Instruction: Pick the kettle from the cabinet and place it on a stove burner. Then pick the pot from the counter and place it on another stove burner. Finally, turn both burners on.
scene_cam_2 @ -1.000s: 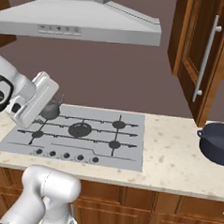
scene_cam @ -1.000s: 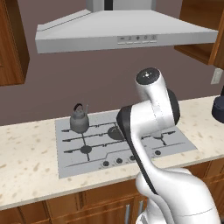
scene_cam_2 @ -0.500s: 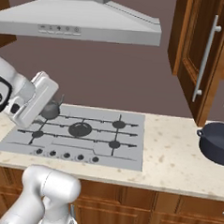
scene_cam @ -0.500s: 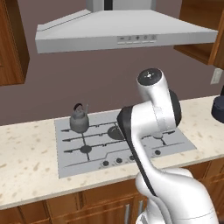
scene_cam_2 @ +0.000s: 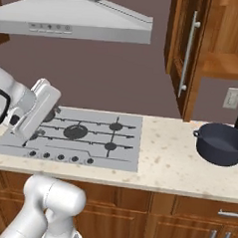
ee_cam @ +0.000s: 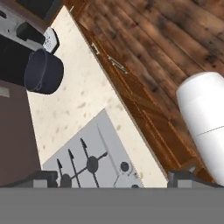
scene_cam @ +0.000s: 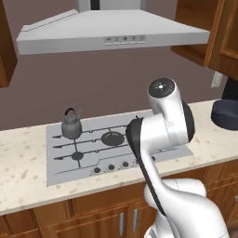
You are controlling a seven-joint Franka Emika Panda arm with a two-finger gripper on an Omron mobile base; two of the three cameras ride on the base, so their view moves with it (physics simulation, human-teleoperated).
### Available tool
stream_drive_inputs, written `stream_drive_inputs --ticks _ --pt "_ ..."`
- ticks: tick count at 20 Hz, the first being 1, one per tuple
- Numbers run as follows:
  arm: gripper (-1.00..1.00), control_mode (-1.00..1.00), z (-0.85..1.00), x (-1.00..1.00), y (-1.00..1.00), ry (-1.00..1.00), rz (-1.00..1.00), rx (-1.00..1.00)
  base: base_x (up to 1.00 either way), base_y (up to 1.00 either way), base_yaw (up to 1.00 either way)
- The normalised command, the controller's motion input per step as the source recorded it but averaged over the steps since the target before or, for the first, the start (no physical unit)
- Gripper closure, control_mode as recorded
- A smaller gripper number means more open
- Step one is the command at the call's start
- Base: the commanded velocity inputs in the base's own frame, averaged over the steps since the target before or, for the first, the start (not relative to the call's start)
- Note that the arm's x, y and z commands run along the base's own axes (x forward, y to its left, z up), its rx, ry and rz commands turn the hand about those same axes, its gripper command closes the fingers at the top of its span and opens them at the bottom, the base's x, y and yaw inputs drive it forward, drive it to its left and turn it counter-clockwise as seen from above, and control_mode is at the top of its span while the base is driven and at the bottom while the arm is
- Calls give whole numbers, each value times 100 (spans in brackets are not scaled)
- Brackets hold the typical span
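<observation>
Pincer (ee_cam: 111,178) gapes wide over the cooktop (ee_cam: 98,148), holding nothing; pot (scene_cam_2: 220,143) sits empty near the tabletop's (scene_cam_2: 168,164) right end.

Arm (scene_cam: 162,130): you see it ease slightly further right of the kettle (scene_cam: 71,124) than a second ago.

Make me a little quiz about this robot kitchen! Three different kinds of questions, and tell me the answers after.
1. True or false: the kettle already sits on a stove burner.
2. Where is the pot? A) on the cooktop B) on the counter C) in the cabinet
3. Fill in: the gripper fingers stand ____.

Key: 1 true; 2 B; 3 open.
</observation>
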Motion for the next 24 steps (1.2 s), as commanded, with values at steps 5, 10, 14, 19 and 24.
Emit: stream_drive_inputs --ticks 5,10,14,19,24 --pt "-100 100 0 0 0 0 0 0 -36 -57 -2" --pt "-100 100 0 0 0 0 0 0 -51 -50 0" --pt "-100 100 0 0 0 0 0 0 -59 -51 0" --pt "-100 100 0 0 0 0 0 0 -52 -53 0" --pt "-100 100 0 0 0 0 0 0 -38 -57 0"
